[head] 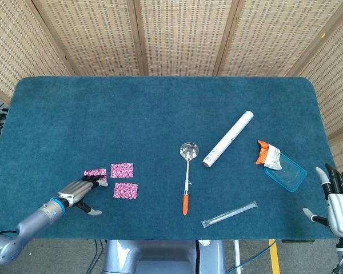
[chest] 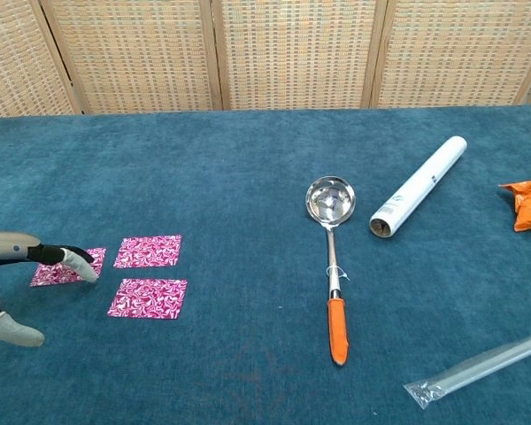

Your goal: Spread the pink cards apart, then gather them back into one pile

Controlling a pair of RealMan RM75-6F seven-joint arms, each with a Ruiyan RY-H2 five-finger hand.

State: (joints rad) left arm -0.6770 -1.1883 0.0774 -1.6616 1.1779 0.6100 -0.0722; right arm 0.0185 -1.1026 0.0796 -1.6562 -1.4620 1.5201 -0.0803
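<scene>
Three pink cards lay flat and apart near the front left of the blue bench (head: 160, 114): one pink card (chest: 148, 251) beside another (chest: 148, 297) just in front of it, and the leftmost card (chest: 57, 270) under the fingertips (chest: 78, 262) of the left robot hand (head: 80, 191), which pressed on it with fingers stretched forward, gripping nothing. The right robot hand (head: 337, 197) hung off the bench's front right corner, fingers spread, empty. Mid-bench lay a white tube (head: 227, 138), then an orange-handled ladle (head: 187, 177).
</scene>
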